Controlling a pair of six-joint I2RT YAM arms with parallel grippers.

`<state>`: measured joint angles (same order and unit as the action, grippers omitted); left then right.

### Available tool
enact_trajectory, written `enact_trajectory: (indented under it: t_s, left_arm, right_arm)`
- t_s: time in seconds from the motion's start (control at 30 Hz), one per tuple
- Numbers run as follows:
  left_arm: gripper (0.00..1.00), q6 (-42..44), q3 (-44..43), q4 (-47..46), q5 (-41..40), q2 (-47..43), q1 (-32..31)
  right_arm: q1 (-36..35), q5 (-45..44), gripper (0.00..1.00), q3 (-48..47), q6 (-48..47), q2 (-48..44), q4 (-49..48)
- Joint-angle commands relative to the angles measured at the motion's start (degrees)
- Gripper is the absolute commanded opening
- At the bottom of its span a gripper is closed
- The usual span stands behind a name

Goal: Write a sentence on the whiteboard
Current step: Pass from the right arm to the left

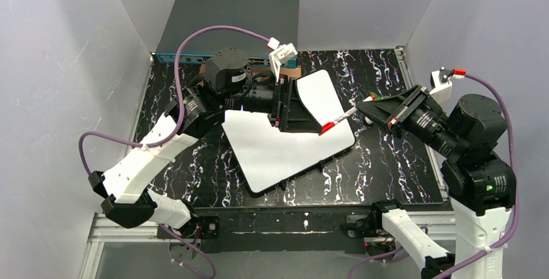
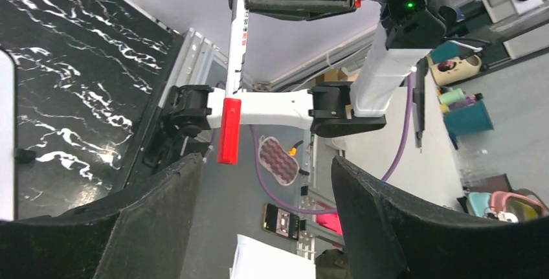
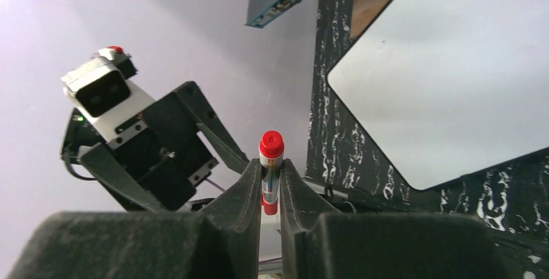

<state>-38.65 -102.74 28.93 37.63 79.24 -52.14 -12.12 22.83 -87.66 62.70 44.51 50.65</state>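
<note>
Whiteboard (image 1: pixel 272 149) lies askew, plain white, rounded corners, thin black edge.

The left arm (image 1: pixel 152 153) is reaching forward from its base and bending at the elbow, and its wrist is pointing the left gripper (image 2: pixel 265 175) sideways toward the other arm. Its fingers (image 2: pixel 149 214) are standing well apart and gripping nothing. The red-capped end of a marker (image 3: pixel 270 162) is hanging just ahead of their tips, nearer one finger, touching neither. The right arm (image 1: pixel 482 182) is rising from its base and stretching across toward the left one. The right gripper (image 3: pixel 270 185) is pinching that marker's barrel between closed fingers, with the cap sticking out past the fingertips.
</note>
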Motion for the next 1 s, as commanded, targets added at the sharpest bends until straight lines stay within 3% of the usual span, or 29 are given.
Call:
enact_trajectory:
  t_s: [0.0,0.4,0.5,0.77,0.93,0.97]
  left_arm:
    - [0.7,-2.9,-1.1,-5.0,4.9,0.6,0.0]
    - [0.58,-4.1,-3.0,-7.1,7.6,5.6,-1.6]
    - [0.49,-3.9,-3.0,-7.2,7.2,6.3,-2.0]
    - [0.0,-4.8,-2.8,-8.1,7.0,6.2,-2.2]
    - [0.0,-5.9,-0.9,-9.9,6.4,4.6,-2.2]
    - [0.0,-6.3,-1.0,-10.3,6.6,4.7,-2.2]
  right_arm:
    - [0.0,3.3,0.01,-5.9,2.9,3.5,-3.2]
    - [0.0,4.7,0.01,-5.0,3.7,3.5,-5.2]
    - [0.0,5.4,0.01,-4.9,3.8,3.5,-6.2]
    - [0.0,5.1,0.01,-3.9,3.5,3.1,-6.6]
    - [0.0,7.4,0.02,-0.2,2.8,2.0,-10.8]
    - [0.0,8.5,0.15,1.0,3.1,1.3,-13.2]
